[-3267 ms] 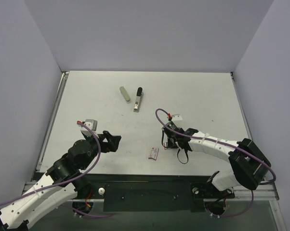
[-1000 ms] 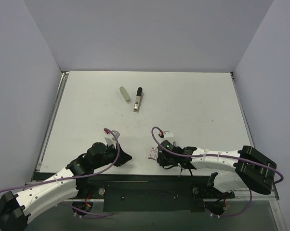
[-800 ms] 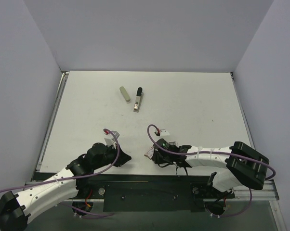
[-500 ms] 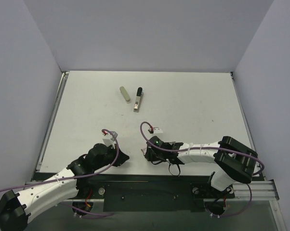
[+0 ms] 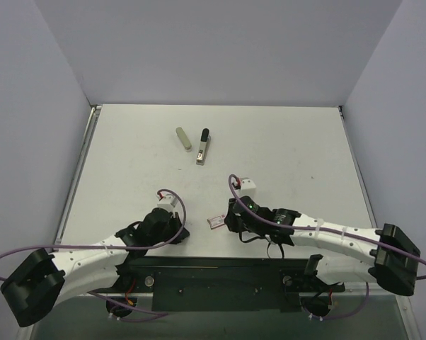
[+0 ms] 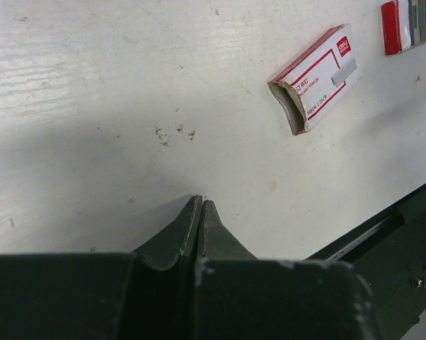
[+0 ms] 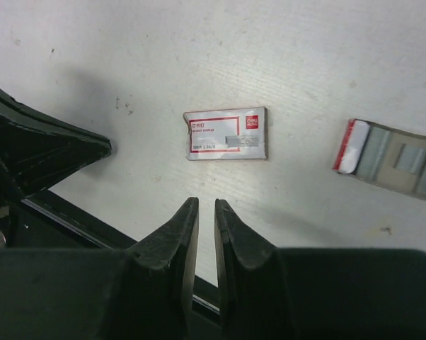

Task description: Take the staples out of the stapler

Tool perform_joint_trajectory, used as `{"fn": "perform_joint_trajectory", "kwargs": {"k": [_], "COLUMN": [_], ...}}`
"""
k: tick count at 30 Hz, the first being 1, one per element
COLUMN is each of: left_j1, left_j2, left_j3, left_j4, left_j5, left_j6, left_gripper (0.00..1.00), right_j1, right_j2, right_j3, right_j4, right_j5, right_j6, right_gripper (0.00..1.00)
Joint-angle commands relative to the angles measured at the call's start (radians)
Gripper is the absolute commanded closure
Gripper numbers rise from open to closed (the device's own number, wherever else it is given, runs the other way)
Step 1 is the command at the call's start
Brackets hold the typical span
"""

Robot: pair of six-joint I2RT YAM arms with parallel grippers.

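The right gripper (image 7: 204, 205) has its two black, wedge-shaped fingers a narrow slit apart with nothing between them, tips low over the table's near edge and pointing at a small red-and-white cardboard staple box (image 7: 226, 134) that lies flat just ahead, not touched. The left gripper (image 6: 200, 204) has its dark tapered fingers pressed together on nothing, tips low over the scuffed white tabletop (image 5: 291, 142); whether they touch it cannot be told. Its own camera shows what the overhead view does not: the box's near end is open and slightly crumpled, and the surface is speckled with small dark marks. The right wrist view catches the left gripper as a black wedge at the left of the frame. Only the overhead view takes in the stapler (image 5: 203, 146), slim, black on top over silvery metal, lying in the upper middle of the frame, well apart from both grippers, with a plain olive-grey rounded bar (image 5: 183, 138) just to its left.
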Motion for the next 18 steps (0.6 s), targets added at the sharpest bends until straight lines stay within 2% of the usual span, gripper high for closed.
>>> {"fn": "perform_joint_trajectory", "kwargs": {"k": [1,7,11,14,18], "left_j1": [-0.005,-0.005,-0.005,-0.007,-0.005], "left_j2": [0.111,0.31,0.416,0.472,0.531], "left_j3": [0.063,0.112,0.145,0.168,0.191], "left_j4": [0.202,0.319,0.379,0.416,0.439], "left_j5": [0.044,0.11,0.142,0.156,0.165], "left_j6": [-0.024,-0.033,-0.036,-0.041,-0.039], "left_gripper": [1.0,1.0,1.0,1.0,1.0], "right_j1": [0.002,-0.09,-0.224,-0.279,-0.331], "right_j2": [-0.138,-0.267,-0.316,-0.332,-0.304], "right_j3": [0.025,-0.026,-0.096,-0.118,-0.13], "right_j4": [-0.203,-0.31,-0.327,-0.336,-0.333], "right_j5": [0.142,0.144,0.072,0.06,0.052], "right_j6": [-0.054,-0.08,-0.092,-0.102,-0.106], "right_gripper": [0.87,0.84,0.81,0.75,0.74]}}
